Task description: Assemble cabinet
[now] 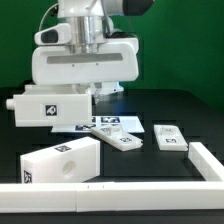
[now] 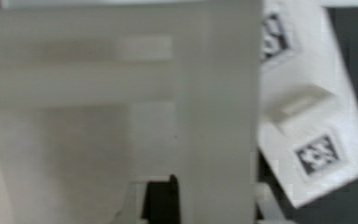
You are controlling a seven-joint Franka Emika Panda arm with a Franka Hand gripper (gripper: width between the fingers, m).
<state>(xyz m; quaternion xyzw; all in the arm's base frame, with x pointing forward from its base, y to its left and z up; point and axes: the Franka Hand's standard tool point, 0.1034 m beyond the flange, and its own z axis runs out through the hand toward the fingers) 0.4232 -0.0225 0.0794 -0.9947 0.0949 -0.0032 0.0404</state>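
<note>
A large white cabinet box (image 1: 45, 108) with a marker tag sits at the exterior view's left, its end reaching under my hand. My gripper (image 1: 97, 93) holds that end and carries the box above the table. In the wrist view the box (image 2: 123, 100) fills most of the picture, right up against the jaws, with a dark slit (image 2: 153, 200) showing low down. A second white cabinet box (image 1: 62, 160) lies on the table at the front left. Two small flat white tagged parts (image 1: 125, 140) (image 1: 170, 138) lie to the right; one also shows in the wrist view (image 2: 314, 140).
The marker board (image 1: 105, 124) lies flat behind the small parts. A long low white rail (image 1: 150, 186) runs along the front and turns up the exterior view's right side (image 1: 213, 165). The table is black.
</note>
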